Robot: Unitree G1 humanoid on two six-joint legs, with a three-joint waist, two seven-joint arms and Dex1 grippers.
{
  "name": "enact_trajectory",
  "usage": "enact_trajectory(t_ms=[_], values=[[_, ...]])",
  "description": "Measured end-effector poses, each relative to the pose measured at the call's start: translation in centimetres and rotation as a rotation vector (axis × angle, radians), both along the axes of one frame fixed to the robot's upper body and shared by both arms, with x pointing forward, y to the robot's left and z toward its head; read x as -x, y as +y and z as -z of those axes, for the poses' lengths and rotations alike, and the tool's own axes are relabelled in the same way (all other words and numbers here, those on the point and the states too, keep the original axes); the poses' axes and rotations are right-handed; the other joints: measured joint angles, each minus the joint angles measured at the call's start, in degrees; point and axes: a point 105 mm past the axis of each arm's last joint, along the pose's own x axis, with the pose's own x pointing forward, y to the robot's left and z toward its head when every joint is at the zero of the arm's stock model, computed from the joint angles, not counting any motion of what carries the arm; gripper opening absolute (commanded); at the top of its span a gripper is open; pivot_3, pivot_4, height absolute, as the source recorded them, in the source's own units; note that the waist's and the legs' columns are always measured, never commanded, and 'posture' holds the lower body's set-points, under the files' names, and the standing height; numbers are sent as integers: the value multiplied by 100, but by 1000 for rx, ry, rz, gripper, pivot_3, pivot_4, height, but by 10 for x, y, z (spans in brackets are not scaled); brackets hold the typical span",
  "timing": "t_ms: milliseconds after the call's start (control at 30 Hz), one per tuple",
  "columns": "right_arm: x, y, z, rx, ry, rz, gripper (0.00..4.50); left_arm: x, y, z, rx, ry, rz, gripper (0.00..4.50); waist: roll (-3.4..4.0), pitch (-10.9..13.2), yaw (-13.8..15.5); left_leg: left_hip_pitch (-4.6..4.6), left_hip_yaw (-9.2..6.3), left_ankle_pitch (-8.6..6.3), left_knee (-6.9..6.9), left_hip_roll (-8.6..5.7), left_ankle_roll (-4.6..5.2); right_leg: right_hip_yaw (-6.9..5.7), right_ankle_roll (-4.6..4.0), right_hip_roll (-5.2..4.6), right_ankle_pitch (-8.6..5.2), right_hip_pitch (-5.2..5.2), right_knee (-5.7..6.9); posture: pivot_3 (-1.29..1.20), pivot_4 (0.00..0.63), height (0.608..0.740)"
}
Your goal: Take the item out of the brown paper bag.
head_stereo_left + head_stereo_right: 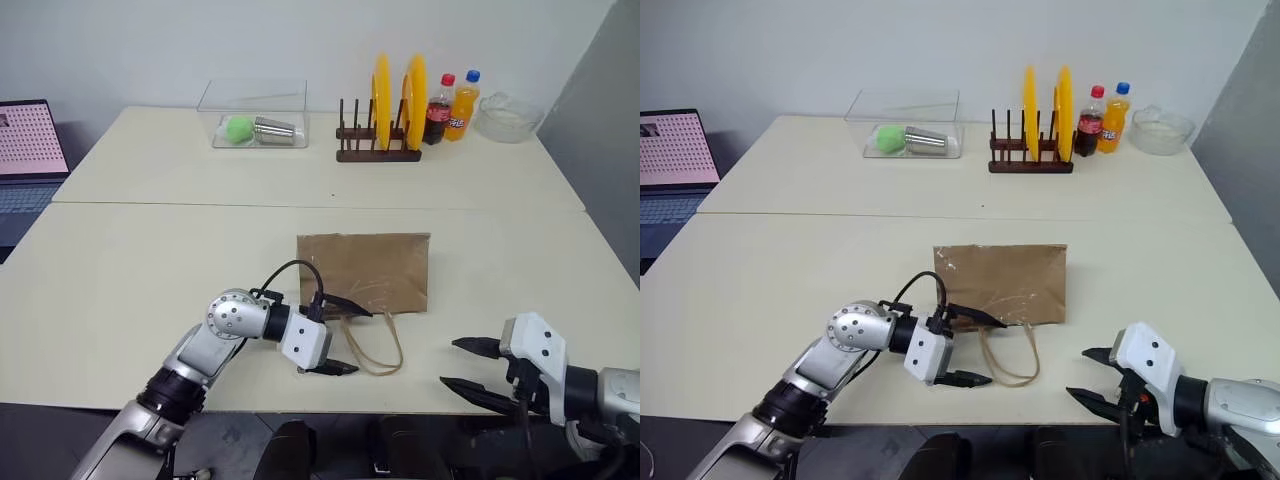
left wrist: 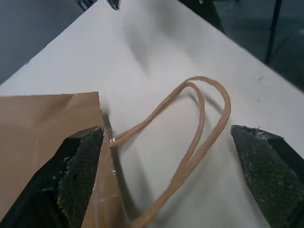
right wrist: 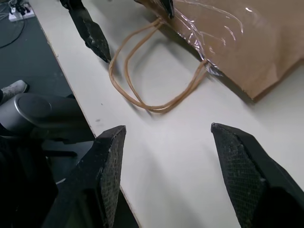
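Brown paper bag [image 1: 365, 272] flat, creased kraft; thin looped handles [image 1: 375, 345]; possibly clear film.

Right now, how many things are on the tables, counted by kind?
Paper bag: 1
Bottles: 2, cola and orange soda
Yellow plates: 2
Plate rack: 1
Clear box: 1
Glass bowl: 1
Laptop: 1
Green ball: 1
Metal cup: 1
Total: 11

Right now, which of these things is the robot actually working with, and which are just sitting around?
In the job:
brown paper bag
bag handles
left gripper, open at the bag's mouth

Lying about:
plate rack
cola bottle
orange soda bottle
clear box
glass bowl
laptop
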Motion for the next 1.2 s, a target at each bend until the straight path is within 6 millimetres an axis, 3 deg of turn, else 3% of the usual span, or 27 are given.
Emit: enact_trajectory(t_ms=[67,167,600,933,1200], values=[[0,1,0,-7,3,2,2990,0,-4,2,14,-22,16,4500,0,0,-1,0,0,0,0,0,0,1,0,0,0,1,-1,0,150,740],[0,1,-2,-14,2,9,3018,0,-8,5,21,-30,36,3934,-1,0,0,0,-1,0,1,0,0,0,1,0,1,3,-1,0,150,740],[0,3,-4,-10,6,-4,3018,4,-11,-3,62,84,18,27,-1,0,-1,2,-4,0,2,0,0,-4,2,0,1,6,-2,0,150,740],[3,9,-6,-7,-5,-52,3018,14,-10,-25,46,378,-14,27,-1,0,-16,3,-8,0,1,0,0,-7,3,1,0,10,-6,0,150,740],[4,14,-4,-24,-3,-62,3018,18,-7,-19,4,430,-29,27,-1,0,-34,3,-8,0,1,0,0,-6,3,2,0,10,-8,0,150,740]])
